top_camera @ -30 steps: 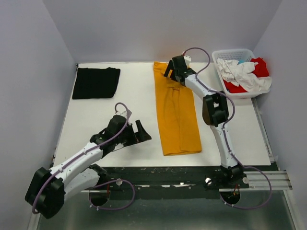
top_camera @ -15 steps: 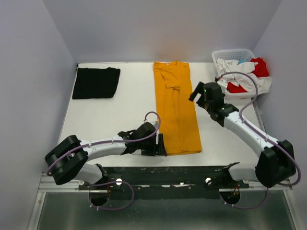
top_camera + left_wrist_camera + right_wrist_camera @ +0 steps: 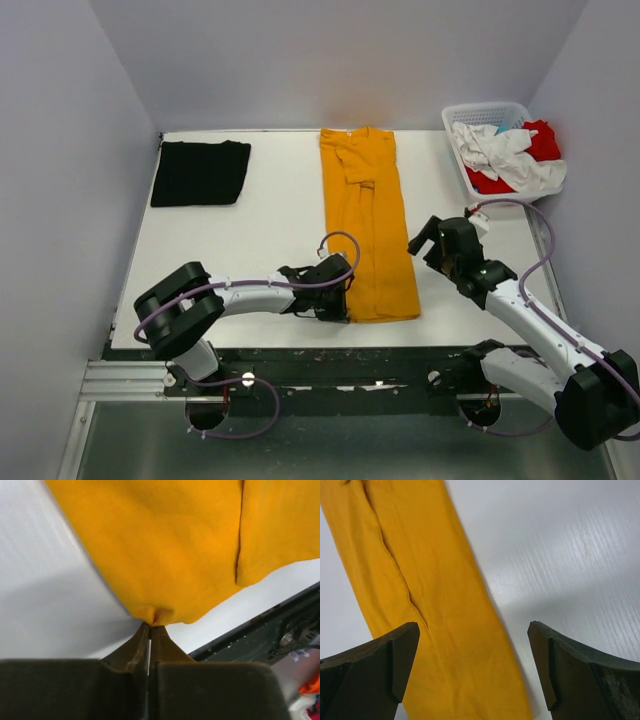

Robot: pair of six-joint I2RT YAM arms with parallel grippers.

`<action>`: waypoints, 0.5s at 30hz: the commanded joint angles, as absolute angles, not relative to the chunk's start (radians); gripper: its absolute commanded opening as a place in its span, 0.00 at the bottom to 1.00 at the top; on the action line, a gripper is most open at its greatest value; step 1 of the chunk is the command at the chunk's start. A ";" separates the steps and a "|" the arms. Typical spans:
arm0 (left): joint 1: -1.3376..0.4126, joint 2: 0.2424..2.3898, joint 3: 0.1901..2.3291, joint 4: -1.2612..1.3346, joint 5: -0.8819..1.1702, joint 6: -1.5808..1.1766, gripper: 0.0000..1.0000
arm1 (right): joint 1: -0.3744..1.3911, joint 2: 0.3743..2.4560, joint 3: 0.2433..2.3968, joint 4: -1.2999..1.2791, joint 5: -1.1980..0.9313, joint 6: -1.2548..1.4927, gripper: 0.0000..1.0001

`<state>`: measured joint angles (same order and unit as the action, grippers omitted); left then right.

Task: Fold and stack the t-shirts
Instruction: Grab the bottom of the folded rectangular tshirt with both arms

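Observation:
A mustard t-shirt (image 3: 368, 225) lies folded into a long strip down the middle of the table. My left gripper (image 3: 343, 304) is shut on its near left corner, and the cloth (image 3: 165, 555) bunches at the pinched fingertips (image 3: 150, 625). My right gripper (image 3: 428, 237) hovers open beside the strip's right edge, its fingers (image 3: 390, 655) spread over the mustard cloth (image 3: 420, 580) and bare table. A folded black t-shirt (image 3: 200, 172) lies at the far left. White (image 3: 505, 152) and red (image 3: 540, 140) t-shirts fill the basket.
A white lattice basket (image 3: 465, 115) stands at the far right corner. The table's (image 3: 270, 230) dark front rail runs just below the mustard strip's near end. Grey walls close in the table on three sides.
My left gripper slid right to the mustard strip's near left corner and shut on it. My right arm swung from the strip's far end down to its right side.

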<state>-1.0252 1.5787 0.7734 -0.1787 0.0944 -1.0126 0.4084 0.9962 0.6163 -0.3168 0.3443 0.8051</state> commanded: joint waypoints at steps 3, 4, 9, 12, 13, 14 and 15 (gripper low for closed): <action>-1.031 1.615 0.791 -0.282 -0.013 -1.015 0.00 | 0.409 0.971 0.579 -0.494 0.165 0.810 0.98; -1.032 1.608 0.789 -0.290 -0.015 -1.012 0.00 | 0.411 0.969 0.567 -0.517 0.120 0.806 0.97; -1.032 1.535 0.731 -0.317 -0.031 -1.021 0.00 | 0.430 0.929 0.520 -0.644 0.036 0.832 0.93; -1.032 1.488 0.691 -0.322 -0.033 -1.020 0.00 | 0.450 0.888 0.483 -0.662 0.008 0.868 0.85; -1.032 1.476 0.680 -0.327 -0.040 -1.022 0.00 | 0.454 0.880 0.469 -0.654 -0.039 0.879 0.81; -1.032 1.462 0.671 -0.331 -0.047 -1.023 0.00 | 0.462 0.877 0.454 -0.642 -0.070 0.887 0.76; -1.032 1.451 0.664 -0.334 -0.053 -1.023 0.00 | 0.474 0.874 0.429 -0.616 -0.105 0.907 0.73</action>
